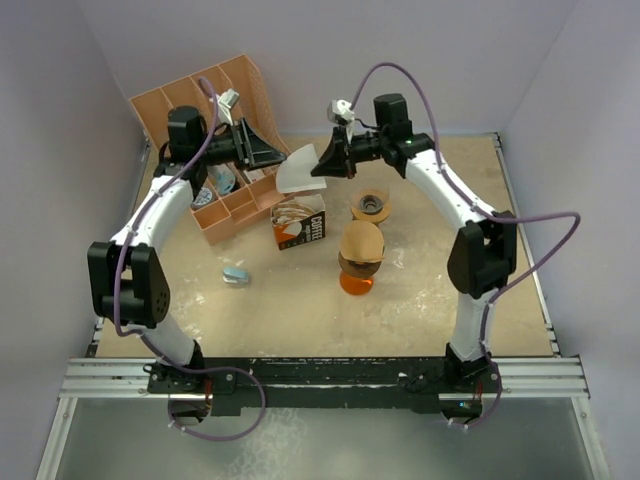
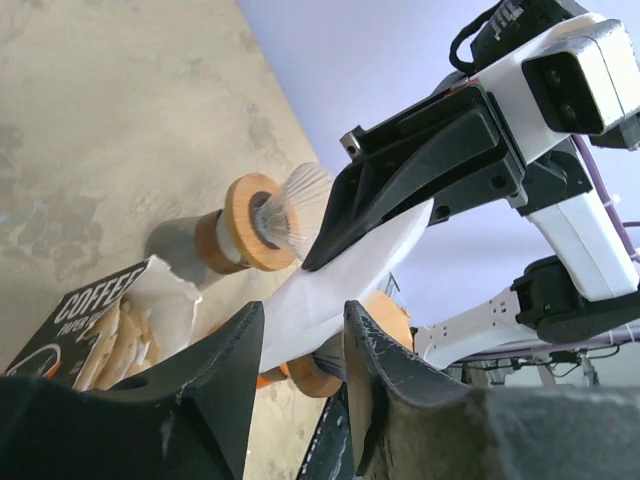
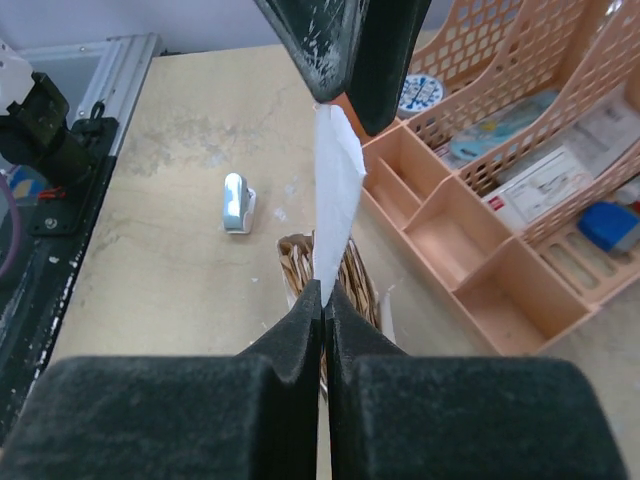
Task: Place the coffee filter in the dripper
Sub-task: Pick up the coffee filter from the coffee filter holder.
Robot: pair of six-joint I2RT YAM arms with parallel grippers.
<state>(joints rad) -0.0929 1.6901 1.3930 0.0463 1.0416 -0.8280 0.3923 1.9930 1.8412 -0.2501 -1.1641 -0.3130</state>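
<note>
The white coffee filter point(image 1: 300, 175) hangs in the air between my two grippers, above the back of the table. My right gripper point(image 3: 322, 290) is shut on one edge of the filter point(image 3: 335, 190). My left gripper point(image 2: 302, 310) stands open, its jaws apart on either side of the filter's point(image 2: 340, 275) other end. In the top view the left gripper point(image 1: 280, 158) and right gripper point(image 1: 322, 160) face each other closely. The dripper point(image 1: 371, 207), ribbed glass with a wooden collar point(image 2: 255, 222), stands on the table just right of and below the filter.
A torn box of brown filters point(image 1: 300, 222) stands under the filter. An orange-based vessel with a brown top point(image 1: 361, 258) stands near the dripper. A peach desk organizer point(image 1: 225, 110) fills the back left. A small blue-white item point(image 1: 236, 275) lies nearer the front.
</note>
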